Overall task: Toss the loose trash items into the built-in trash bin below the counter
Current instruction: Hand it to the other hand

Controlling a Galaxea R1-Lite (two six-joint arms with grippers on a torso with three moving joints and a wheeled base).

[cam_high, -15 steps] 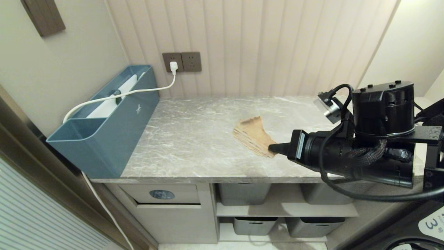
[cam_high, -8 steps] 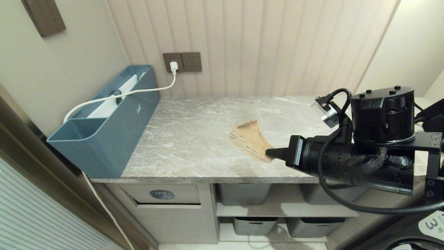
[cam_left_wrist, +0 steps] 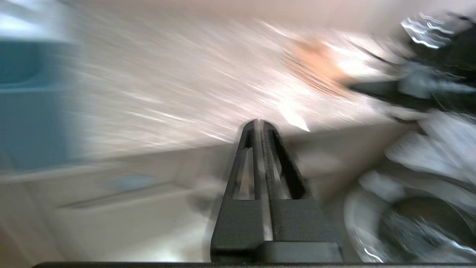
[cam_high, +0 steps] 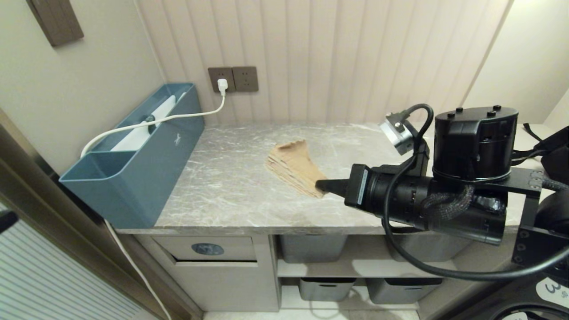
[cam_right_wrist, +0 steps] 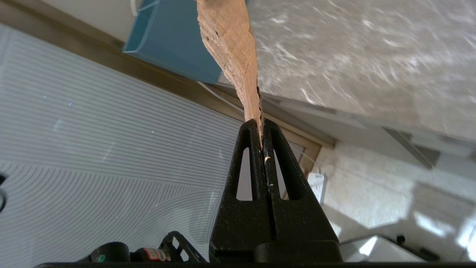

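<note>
My right gripper [cam_high: 321, 184] is shut on one corner of a torn brown cardboard scrap [cam_high: 293, 165], one of the loose trash items, and holds it well above the grey marble counter [cam_high: 222, 195]. In the right wrist view the scrap [cam_right_wrist: 232, 48] stands edge-on between the closed fingers of the right gripper [cam_right_wrist: 261, 124]. The built-in trash bin [cam_high: 208, 249], a beige flap with a blue oval sticker, sits below the counter's left end. My left gripper [cam_left_wrist: 257, 121] is shut and empty, high at the left and facing the cabinet front. Only a dark tip of that arm [cam_high: 6, 219] shows in the head view.
A big teal-blue box [cam_high: 133, 164] with a white cable [cam_high: 169, 118] fills the counter's left end. Grey baskets [cam_high: 312, 247] [cam_high: 326, 288] [cam_high: 402, 289] stand on shelves right of the bin. A ribbed panel [cam_high: 53, 275] lies at the lower left.
My right gripper has carried the cardboard scrap leftward over the counter and slightly higher. A dark tip of the left arm has come into the head view's left edge.
</note>
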